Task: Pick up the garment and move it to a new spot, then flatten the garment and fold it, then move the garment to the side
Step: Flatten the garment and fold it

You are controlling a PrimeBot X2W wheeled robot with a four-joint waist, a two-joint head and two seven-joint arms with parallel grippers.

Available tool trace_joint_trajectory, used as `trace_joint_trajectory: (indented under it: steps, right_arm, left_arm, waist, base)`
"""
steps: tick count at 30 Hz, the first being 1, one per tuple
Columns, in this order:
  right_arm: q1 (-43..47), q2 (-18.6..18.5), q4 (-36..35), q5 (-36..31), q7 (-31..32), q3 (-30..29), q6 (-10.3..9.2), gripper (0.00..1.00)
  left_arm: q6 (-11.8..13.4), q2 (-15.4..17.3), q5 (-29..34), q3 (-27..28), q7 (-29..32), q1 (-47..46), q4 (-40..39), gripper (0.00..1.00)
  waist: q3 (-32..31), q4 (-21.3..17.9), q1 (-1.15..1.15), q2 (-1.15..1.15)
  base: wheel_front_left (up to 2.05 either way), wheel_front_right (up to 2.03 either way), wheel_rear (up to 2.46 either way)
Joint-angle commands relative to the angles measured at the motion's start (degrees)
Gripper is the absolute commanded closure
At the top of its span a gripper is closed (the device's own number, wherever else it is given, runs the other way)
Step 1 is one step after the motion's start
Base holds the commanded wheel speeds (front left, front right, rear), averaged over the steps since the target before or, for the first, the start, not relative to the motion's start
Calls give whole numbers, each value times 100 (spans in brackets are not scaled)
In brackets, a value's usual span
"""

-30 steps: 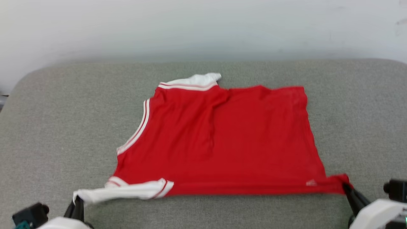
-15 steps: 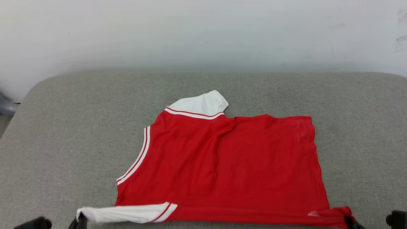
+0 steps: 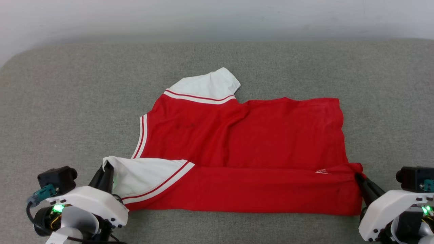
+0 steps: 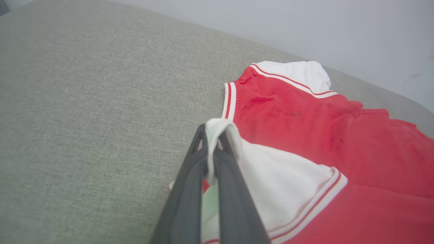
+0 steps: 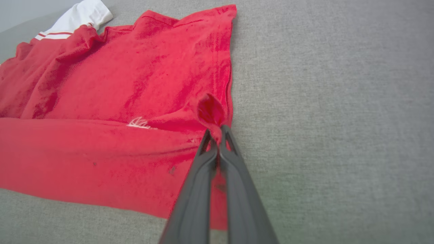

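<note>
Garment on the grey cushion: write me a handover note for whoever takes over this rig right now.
Left gripper: shut on the tip of the near white sleeve.
Right gripper: shut on the near red hem corner.
Garment: spread mid-cushion, plain red face up, far sleeve lying flat. The near edge is doubled over as a band along the front.
Done: laid out and mostly flat; first fold apparently begun.
Left: release the near edge, finish folding, then move it to the side.
</note>
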Motion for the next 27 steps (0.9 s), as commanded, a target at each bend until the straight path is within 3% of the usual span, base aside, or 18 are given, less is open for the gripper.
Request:
trace_joint_trajectory:
  steps: [1,9,10,11,12,14,15,21,27]
  right_arm:
    - [-147,-50,79,-47,-10,58,-8,100]
    - [-582,-142,734,-43,-310,433,-8,100]
    - [-615,-144,827,-47,-355,477,-8,85]
    - [-631,-155,915,-64,-390,524,-7,60]
    - [-666,-157,977,-50,-470,568,-7,2]
    - [-696,-177,1062,-14,-663,641,-7,0]
    - [-710,-192,1048,-14,-840,660,-7,0]
    - [-493,-140,998,-112,-1666,578,-7,0]
    - [-229,-5,763,-254,-1818,473,-7,0]
  left_arm:
    - [-53,-36,34,-44,21,-153,96,100]
    - [-387,-245,62,-390,169,-719,907,100]
    - [-423,-257,80,-429,169,-771,1028,100]
    - [-464,-294,51,-478,208,-803,1133,100]
    - [-530,-319,1,-519,265,-829,1255,100]
    - [-602,-356,-10,-559,265,-890,1440,52]
    - [-617,-384,-13,-580,260,-898,1531,0]
    - [-673,-263,-8,-552,235,-940,1782,0]
    - [-621,75,-131,-539,757,-767,1563,0]
  waist:
    - [220,-23,-1,0]
    - [520,-69,-1,0]
    - [521,-74,-1,0]
    - [513,-75,-1,0]
    - [493,-73,-1,0]
    - [427,-70,-1,0]
    - [376,-67,-1,0]
    - [-23,-71,-1,0]
    - [-384,-136,-1,0]
  base:
    - [0,0,0]
    - [0,0,0]
    - [0,0,0]
    - [0,0,0]
    - [0,0,0]
    - [0,0,0]
    - [0,0,0]
    - [0,0,0]
    - [0,0,0]
